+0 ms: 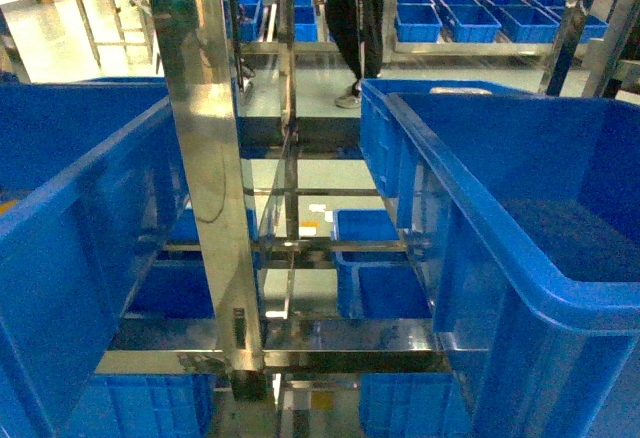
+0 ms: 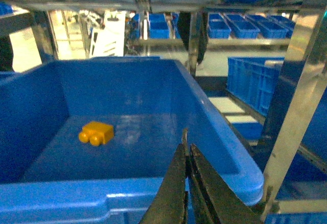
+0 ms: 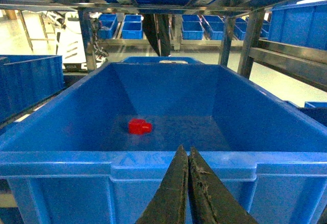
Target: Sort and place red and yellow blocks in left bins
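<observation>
A yellow block (image 2: 96, 132) lies on the floor of a blue bin (image 2: 127, 193) in the left wrist view. My left gripper (image 2: 186, 144) is shut, holding nothing, over that bin's near right rim. A red block (image 3: 139, 126) lies on the floor of another blue bin (image 3: 168, 165) in the right wrist view. My right gripper (image 3: 184, 152) is shut and empty, just in front of that bin's near rim. In the head view, the left bin (image 1: 70, 218), right bin (image 1: 520, 258) and a bit of the yellow block show, but no gripper.
A steel rack upright (image 1: 210, 158) stands between the two bins. Lower shelves hold smaller blue bins (image 1: 375, 278). More blue bins (image 1: 480, 18) sit on shelving across the aisle. A person's legs (image 1: 350, 38) stand in the aisle. The same upright (image 2: 301, 111) is right of my left gripper.
</observation>
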